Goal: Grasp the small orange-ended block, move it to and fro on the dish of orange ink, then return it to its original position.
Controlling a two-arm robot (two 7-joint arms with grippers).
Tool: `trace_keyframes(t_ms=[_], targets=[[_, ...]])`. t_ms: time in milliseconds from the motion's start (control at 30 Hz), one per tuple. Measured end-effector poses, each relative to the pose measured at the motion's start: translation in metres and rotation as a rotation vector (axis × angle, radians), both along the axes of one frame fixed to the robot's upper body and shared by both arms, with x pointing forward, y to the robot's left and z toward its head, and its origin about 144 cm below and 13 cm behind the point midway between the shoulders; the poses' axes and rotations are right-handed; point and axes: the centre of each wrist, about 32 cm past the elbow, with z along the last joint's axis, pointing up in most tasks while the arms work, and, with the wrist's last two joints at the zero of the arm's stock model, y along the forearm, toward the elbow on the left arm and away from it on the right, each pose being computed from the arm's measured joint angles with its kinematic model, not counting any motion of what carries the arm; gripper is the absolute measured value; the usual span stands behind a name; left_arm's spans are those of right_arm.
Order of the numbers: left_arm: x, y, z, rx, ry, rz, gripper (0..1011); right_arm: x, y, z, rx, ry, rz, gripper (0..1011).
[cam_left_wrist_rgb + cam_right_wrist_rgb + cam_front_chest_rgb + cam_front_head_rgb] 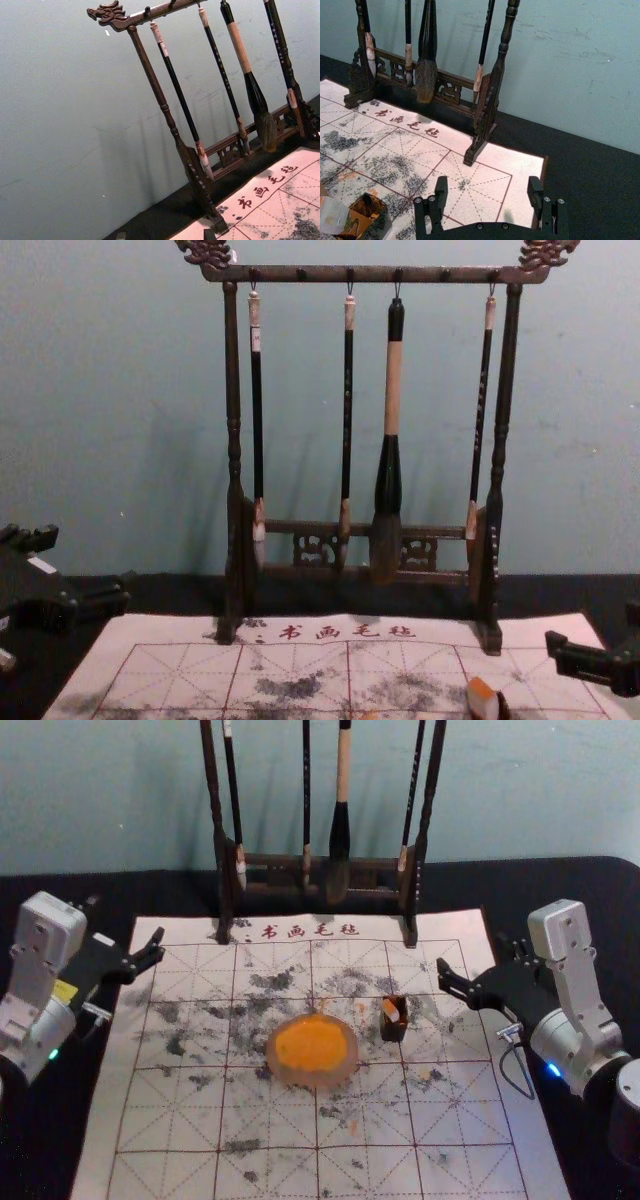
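The small orange-ended block (pixel 390 1012) is leaning in the dark box (pixel 394 1032), orange end up, to the right of the dish of orange ink (pixel 284 1074). We are holding the right tool (pixel 475 956) wide over the mat's (pixel 455 1105) right side and resting the left tool (pixel 126 920), also spread, by its far left edge. Behind, brushes (pixel 343 770) are hanging from the rack (pixel 222 885).

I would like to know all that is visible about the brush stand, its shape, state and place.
The brush stand looks like dark wood: two turned posts, a top bar ending in carved animal heads, and a low crosspiece with openwork panels. It stands upright, its front feet on the printed sheet. Four brushes of unequal thickness hang from its bar, tips down.
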Motion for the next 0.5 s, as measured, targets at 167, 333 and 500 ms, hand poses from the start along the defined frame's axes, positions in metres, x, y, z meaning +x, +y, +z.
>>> trace_keyframes(t_ms=[167, 333, 500], targets=[[0.0000, 0.0000, 0.0000, 0.000, 0.000, 0.000, 1001, 0.0000, 0.0000, 0.0001, 0.000, -0.001, 0.000, 1003], [0.0000, 0.0000, 0.0000, 0.000, 0.000, 0.000, 1001, 0.0000, 0.0000, 0.0001, 0.001, -0.001, 0.000, 1003], [0.0000, 0.0000, 0.0000, 0.000, 0.000, 0.000, 1001, 0.0000, 0.0001, 0.0002, 0.001, -0.001, 0.000, 1002]])
